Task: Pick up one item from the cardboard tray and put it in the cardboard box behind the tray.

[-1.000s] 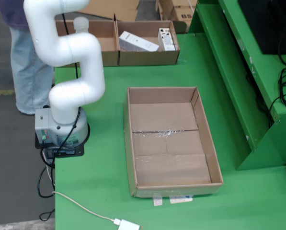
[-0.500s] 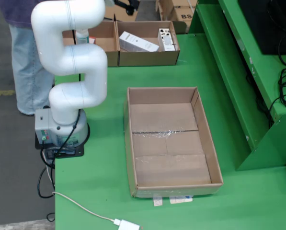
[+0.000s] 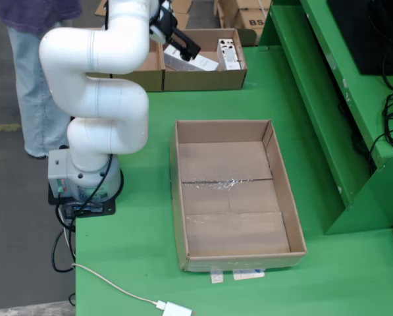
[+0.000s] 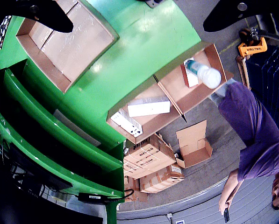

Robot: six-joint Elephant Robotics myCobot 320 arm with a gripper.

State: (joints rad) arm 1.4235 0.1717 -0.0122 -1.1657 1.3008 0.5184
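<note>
Two white boxes (image 3: 191, 59) lie below the gripper (image 4: 134, 11) (jaws spread wide, holding nothing).

One tray (image 3: 176, 191) counted, nothing seen inside. One divided box (image 3: 203, 79) counted, two compartments. Two white cartons (image 4: 148, 106) (image 4: 126, 123) seen in one, one bottle (image 4: 203, 73) in other.
</note>
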